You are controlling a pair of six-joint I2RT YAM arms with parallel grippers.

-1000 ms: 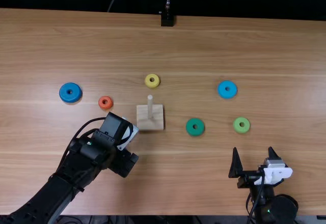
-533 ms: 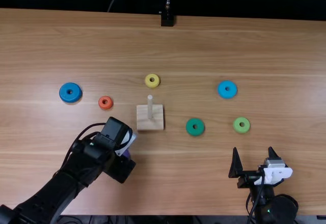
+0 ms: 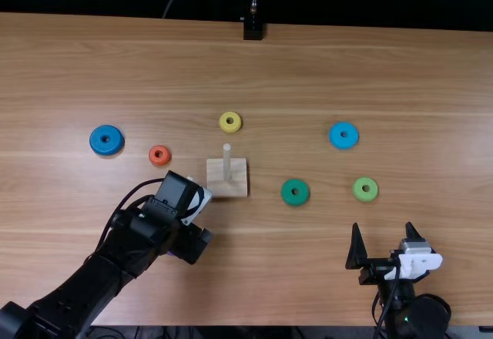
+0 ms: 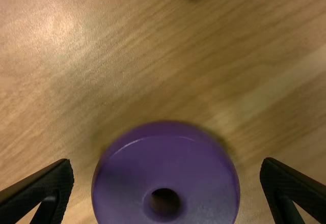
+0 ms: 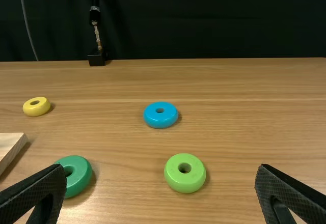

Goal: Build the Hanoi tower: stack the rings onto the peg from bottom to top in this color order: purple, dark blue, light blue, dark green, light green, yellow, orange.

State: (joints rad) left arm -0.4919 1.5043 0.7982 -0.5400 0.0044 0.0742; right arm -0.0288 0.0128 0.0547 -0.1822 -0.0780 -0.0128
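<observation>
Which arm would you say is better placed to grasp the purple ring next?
Left, I'd judge: the open left gripper lines up over the purple ring; the right gripper is far off.

Top view: you're fixed high over the table's (image 3: 347, 69) near edge, steep down and forward. Left wrist view: you're close over the purple ring (image 4: 122, 188), looking down. Right wrist view: lower, facing across to the dark backdrop (image 5: 204, 20); you share yellow ring (image 5: 36, 110), light blue ring (image 5: 160, 122), dark green ring (image 5: 81, 177), light green ring (image 5: 184, 184) with top.
</observation>
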